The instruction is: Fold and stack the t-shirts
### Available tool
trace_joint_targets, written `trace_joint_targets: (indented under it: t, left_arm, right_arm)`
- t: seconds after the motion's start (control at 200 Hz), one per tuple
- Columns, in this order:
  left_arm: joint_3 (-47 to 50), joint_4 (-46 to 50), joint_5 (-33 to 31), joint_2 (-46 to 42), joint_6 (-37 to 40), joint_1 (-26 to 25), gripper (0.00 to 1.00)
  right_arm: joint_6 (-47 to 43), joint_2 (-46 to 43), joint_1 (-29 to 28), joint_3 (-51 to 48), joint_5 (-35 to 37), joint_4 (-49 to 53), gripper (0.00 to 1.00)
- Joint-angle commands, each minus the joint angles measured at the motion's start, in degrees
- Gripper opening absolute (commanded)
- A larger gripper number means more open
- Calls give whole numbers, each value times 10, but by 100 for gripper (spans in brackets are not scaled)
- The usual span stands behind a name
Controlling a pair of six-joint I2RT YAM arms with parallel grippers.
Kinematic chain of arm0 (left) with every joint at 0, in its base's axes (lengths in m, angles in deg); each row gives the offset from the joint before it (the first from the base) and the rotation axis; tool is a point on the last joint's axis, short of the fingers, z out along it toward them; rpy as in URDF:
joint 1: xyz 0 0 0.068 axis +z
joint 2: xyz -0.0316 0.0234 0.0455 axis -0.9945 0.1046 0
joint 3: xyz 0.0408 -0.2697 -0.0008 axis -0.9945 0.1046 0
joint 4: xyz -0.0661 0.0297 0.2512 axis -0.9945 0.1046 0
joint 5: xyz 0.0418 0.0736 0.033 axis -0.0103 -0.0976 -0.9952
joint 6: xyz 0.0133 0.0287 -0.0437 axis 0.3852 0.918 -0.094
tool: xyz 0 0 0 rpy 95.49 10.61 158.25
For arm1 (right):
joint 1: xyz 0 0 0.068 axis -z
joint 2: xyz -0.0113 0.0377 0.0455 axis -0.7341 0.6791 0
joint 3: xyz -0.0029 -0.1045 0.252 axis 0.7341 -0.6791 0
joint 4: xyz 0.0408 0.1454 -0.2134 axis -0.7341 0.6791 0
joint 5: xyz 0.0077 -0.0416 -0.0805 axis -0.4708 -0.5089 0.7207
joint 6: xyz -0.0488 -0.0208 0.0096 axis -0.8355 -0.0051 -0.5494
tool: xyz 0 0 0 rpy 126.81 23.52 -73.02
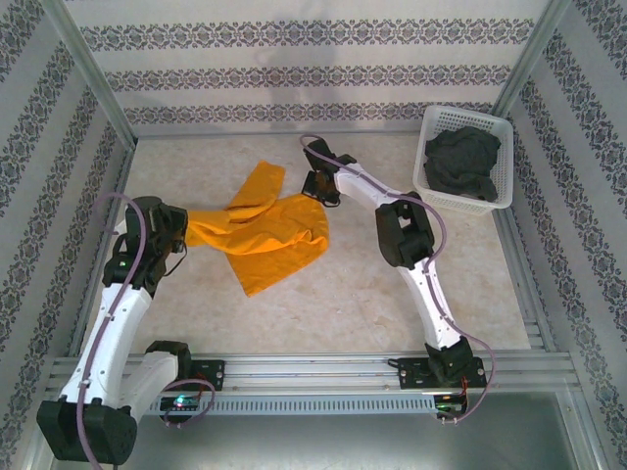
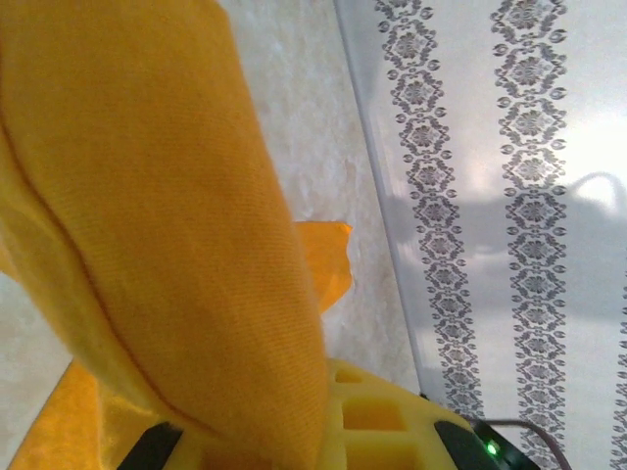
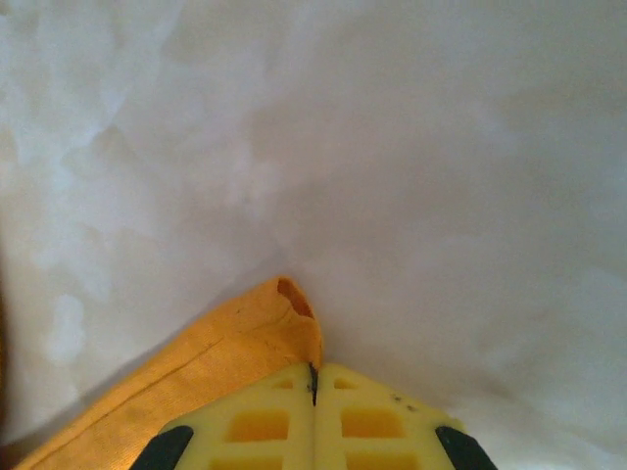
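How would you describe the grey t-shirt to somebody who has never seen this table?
Find the white lattice basket at the far right corner of the table. The grey t-shirt lies crumpled inside it. Its only neighbour, the orange t-shirt, lies out on the table; this one is dark and in the basket.

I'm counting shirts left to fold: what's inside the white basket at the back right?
A crumpled dark grey t-shirt lies inside the white basket, filling most of it. Whether anything lies beneath it cannot be seen: the cloth covers the basket floor.
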Motion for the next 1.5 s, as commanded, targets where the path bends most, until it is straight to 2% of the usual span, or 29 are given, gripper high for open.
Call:
trace_joint_targets:
  t: [0.0,0.145,0.3,0.395,0.56,0.625,0.689,0.799,0.884,0.989,1.049,1.074,1.114,1.159,1.224,1.324,1.494]
  left_arm:
    - [-24,-20,46,18,27,28,0]
    - [-57,-75,90,71,45,55,0]
    - [-150,-130,127,166,86,76,0]
    - [-232,-168,154,238,103,94,0]
    - [-404,-230,208,361,107,120,0]
    - [-473,-230,218,386,122,120,0]
    - [-533,-201,218,396,151,118,0]
    - [-513,-165,190,363,182,102,0]
    - [-405,-150,159,300,199,79,0]
    - [-227,-132,100,204,203,38,17]
    - [-137,-107,81,159,178,23,43]
    - [-104,-103,81,144,172,20,49]
    - [-63,-86,78,121,164,16,54]
    - [-34,-55,67,99,156,13,57]
    - [-19,2,44,74,153,13,58]
    - [-36,130,-13,66,153,15,62]
    - [-55,179,-10,99,156,29,62]
  right_arm:
    - [-21,-101,35,-19,7,-54,0]
    - [-35,-161,71,-5,-21,-82,0]
    - [-40,-171,107,83,-53,-91,0]
    - [-33,-142,132,193,-83,-94,0]
    - [-19,-67,164,449,-107,-80,0]
    - [-12,-69,175,491,-105,-84,0]
    - [-20,-96,183,481,-102,-83,0]
    - [-60,-184,178,370,-91,-81,0]
    - [-81,-306,159,143,-44,-129,0]
    - [-46,-474,136,-205,50,-217,0]
    - [4,-543,130,-368,83,-231,0]
    - [19,-563,131,-425,80,-239,10]
    - [34,-585,133,-496,70,-239,27]
    - [46,-599,135,-546,63,-222,39]
    - [66,-614,147,-602,52,-201,48]
    - [85,-626,160,-640,45,-181,49]
    - [86,-590,160,-609,29,-144,49]
